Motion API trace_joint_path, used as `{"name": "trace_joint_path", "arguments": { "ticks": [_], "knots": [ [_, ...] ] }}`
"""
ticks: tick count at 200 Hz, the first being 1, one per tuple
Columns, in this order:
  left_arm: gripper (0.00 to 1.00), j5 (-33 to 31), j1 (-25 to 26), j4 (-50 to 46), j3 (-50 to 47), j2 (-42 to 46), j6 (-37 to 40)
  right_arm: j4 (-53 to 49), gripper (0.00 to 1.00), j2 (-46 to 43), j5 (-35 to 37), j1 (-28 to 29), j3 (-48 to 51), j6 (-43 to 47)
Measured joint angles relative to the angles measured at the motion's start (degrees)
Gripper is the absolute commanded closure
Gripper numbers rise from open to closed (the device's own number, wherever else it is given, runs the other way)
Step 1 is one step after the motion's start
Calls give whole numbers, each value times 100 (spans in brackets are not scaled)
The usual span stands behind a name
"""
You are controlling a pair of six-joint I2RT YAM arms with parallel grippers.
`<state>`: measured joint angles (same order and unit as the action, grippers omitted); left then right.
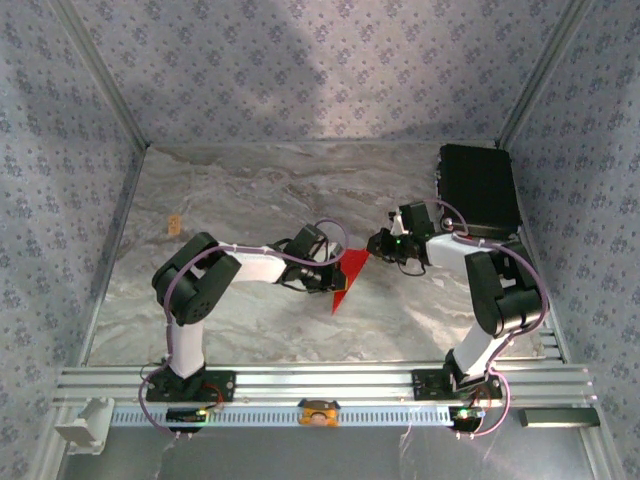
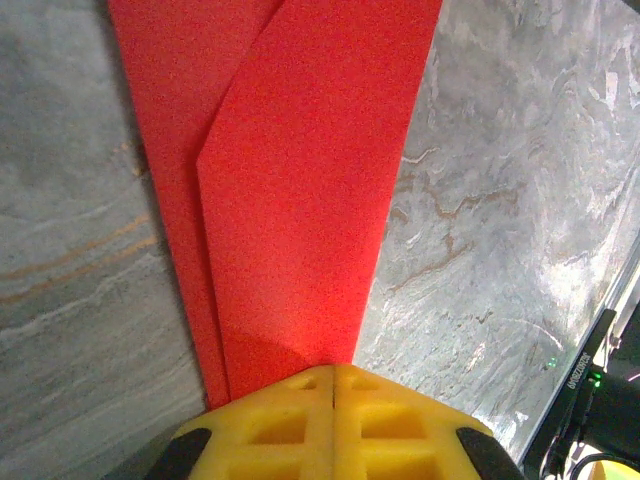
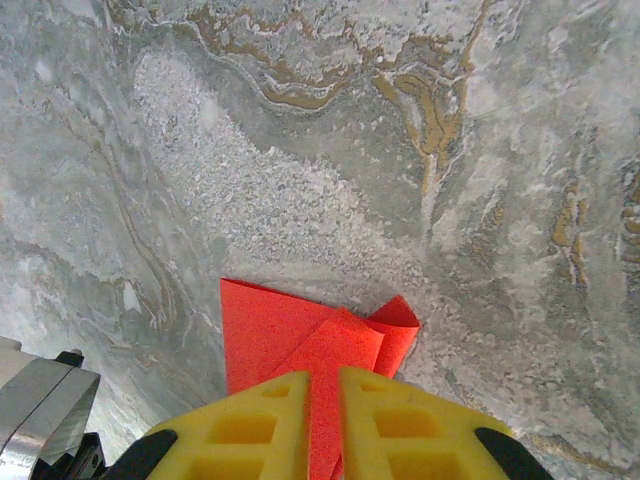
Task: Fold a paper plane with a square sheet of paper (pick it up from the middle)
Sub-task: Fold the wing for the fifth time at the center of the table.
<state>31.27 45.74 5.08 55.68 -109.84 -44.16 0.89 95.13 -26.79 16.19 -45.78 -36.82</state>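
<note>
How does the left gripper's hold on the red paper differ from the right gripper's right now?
The left gripper is shut to a hairline on the red paper; the right gripper shows a narrow slit with paper in it, clamp unclear. Ahead of the left gripper runs a long layered strip; ahead of the right gripper, a short end with a curled corner. Both have yellow fingers on one sheet.
</note>
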Motion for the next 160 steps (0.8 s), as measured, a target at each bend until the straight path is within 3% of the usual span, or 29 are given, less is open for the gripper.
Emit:
{"name": "trace_joint_path", "arguments": {
  "ticks": [160],
  "knots": [
    [100,105,2,-92,129,-94,0,-109,82,-107,-262,105,-68,-20]
  ]
}}
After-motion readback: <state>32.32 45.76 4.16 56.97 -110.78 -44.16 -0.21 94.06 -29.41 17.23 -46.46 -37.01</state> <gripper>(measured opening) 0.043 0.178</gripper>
